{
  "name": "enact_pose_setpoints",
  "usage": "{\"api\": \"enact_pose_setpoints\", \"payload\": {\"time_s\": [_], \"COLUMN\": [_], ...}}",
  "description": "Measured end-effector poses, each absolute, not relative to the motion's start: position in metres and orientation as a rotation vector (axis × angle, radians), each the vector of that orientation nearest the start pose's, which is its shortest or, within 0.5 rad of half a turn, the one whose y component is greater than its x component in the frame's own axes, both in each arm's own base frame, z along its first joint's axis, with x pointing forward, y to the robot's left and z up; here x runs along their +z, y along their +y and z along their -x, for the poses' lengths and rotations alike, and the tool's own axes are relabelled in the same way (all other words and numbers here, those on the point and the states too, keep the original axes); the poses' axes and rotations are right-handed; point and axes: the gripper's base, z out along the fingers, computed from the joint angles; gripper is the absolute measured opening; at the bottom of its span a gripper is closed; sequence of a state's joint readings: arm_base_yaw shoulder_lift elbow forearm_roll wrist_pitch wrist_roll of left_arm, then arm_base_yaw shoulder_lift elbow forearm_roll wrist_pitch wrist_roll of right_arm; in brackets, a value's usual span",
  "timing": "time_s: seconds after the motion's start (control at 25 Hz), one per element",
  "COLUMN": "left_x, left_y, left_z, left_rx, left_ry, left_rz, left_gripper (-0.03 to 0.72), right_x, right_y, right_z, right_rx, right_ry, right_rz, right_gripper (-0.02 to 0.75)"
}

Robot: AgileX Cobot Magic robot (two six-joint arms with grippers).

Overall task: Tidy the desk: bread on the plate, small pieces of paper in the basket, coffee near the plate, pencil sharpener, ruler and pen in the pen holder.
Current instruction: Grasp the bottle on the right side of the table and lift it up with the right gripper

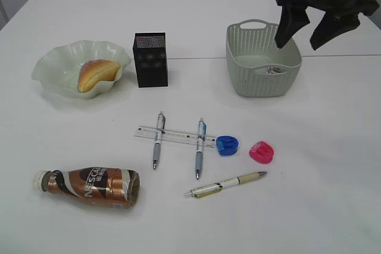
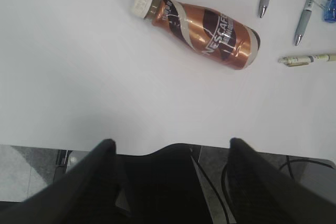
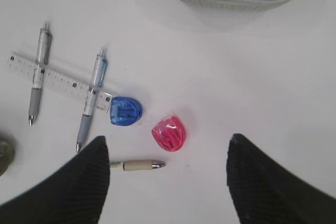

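Ruler (image 1: 174,136) under two pens, blue sharpener (image 1: 227,145) touching its end

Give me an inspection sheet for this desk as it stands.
Surface: white table, bare between items.
Job's things: bread on the plate; crumpled paper in the basket; coffee bottle lying on its side; two pens across the ruler; third pen loose; blue sharpener, pink sharpener; pen holder upright.
Clutter: nothing seen.
Grippers: left gripper open, empty; right gripper open, empty, in front of the basket.
Cables: dark cable below the table edge.
Surroundings: pale wall panels.
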State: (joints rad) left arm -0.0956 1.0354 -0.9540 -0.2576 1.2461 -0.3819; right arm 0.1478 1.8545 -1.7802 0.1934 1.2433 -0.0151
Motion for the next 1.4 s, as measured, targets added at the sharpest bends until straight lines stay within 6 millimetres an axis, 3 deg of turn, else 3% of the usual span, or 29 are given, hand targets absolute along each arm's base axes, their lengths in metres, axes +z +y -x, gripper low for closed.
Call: {"api": "enact_pose_setpoints", "payload": {"time_s": [0.12,0.4,0.68,0.8,1.2,1.4], "left_x": [0.325,0.325,0.326,0.327,0.327,0.327], "left_y": [-0.037,-0.035,-0.035,-0.034,-0.034,-0.034], "left_z": [-0.167,-0.167,-0.166,-0.165,-0.165,-0.165], "left_rx": [-0.448,-0.424,-0.416,-0.409,-0.399,-0.394], "left_ry": [2.806,2.807,2.803,2.799,2.801,2.802], "left_rz": [0.461,0.444,0.432,0.41,0.356,0.327], "left_gripper": [0.486,0.482,0.467,0.465,0.445,0.444], "right_x": [0.322,0.323,0.325,0.327,0.326,0.32], "right_y": [0.088,0.144,0.149,0.157,0.231,0.253], "right_z": [-0.382,-0.363,-0.36,-0.357,-0.316,-0.306], "right_rx": [0.311,0.356,0.384,0.477,0.546,0.665], "right_ry": [2.798,2.764,2.755,2.723,2.418,2.366], "right_rz": [0.291,0.564,0.583,0.661,1.36,1.444], "right_gripper": [0.51,0.497,0.496,0.496,0.496,0.496]}}
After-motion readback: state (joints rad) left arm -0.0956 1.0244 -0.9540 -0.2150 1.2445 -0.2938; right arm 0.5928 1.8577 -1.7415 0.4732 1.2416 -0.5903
